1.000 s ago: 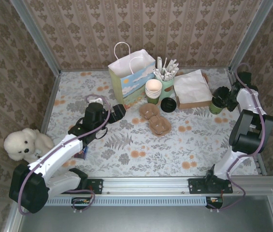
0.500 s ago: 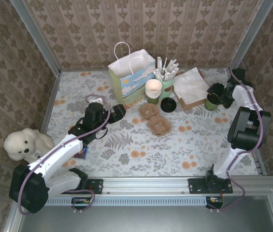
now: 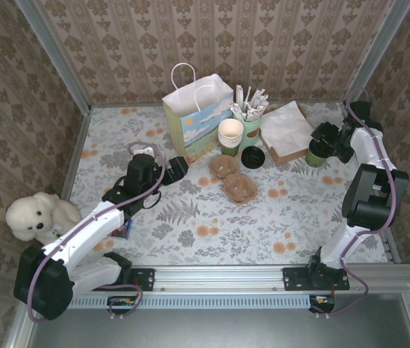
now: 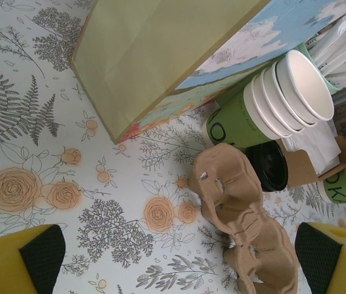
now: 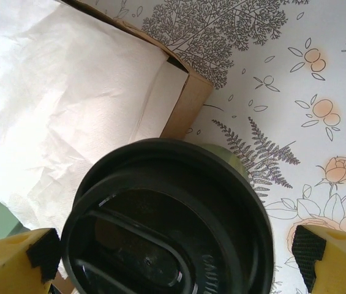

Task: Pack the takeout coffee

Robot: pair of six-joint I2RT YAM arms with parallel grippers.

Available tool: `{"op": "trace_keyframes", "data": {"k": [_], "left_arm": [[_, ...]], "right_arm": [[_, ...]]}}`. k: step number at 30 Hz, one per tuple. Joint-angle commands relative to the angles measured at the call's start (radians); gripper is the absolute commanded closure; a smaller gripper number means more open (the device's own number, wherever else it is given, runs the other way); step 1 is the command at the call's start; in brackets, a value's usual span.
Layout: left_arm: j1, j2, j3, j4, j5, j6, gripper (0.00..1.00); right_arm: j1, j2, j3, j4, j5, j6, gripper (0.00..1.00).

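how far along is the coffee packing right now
Done: nothing packed; the tray lies empty near the bag. In hand: the right hand stands open around a lidded cup by the napkins. Left: probably cup into tray, then tray into the bag.

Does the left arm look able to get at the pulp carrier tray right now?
Probably yes. The left hand is open, and the pulp carrier tray lies just ahead on bare table with nothing between. The paper bag and cup stack stand beyond, off the path.
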State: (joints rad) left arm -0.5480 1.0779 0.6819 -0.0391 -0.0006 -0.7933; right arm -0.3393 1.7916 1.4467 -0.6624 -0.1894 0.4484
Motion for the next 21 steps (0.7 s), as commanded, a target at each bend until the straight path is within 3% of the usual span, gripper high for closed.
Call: {"op": "trace_keyframes", "data": {"k": [1, 9, 13, 17, 21], "left_arm": [[0.008, -0.019, -0.008, -0.013, -0.002, 0.000, 0.00], [0.019, -0.017, 0.012, -0.047, 0.004, 0.007, 0.00], [0.044, -0.028, 0.060, -0.086, 0.046, 0.021, 0.00], [0.077, -0.019, 0.175, -0.213, 0.058, 0.033, 0.00], [0.128, 0.058, 0.399, -0.434, 0.077, 0.029, 0.00]], "right_arm": [[0.003, -0.035, 0.026, -0.035, 0.019, -0.009, 0.00], [0.003, -0.102, 0.013, -0.035, 0.020, 0.003, 0.00], [0.019, -0.208, -0.016, -0.042, 0.057, 0.018, 0.00], [0.106, -0.392, -0.139, 0.029, 0.092, 0.032, 0.00], [0.247, -0.590, -0.288, 0.090, 0.128, 0.085, 0.00]]}}
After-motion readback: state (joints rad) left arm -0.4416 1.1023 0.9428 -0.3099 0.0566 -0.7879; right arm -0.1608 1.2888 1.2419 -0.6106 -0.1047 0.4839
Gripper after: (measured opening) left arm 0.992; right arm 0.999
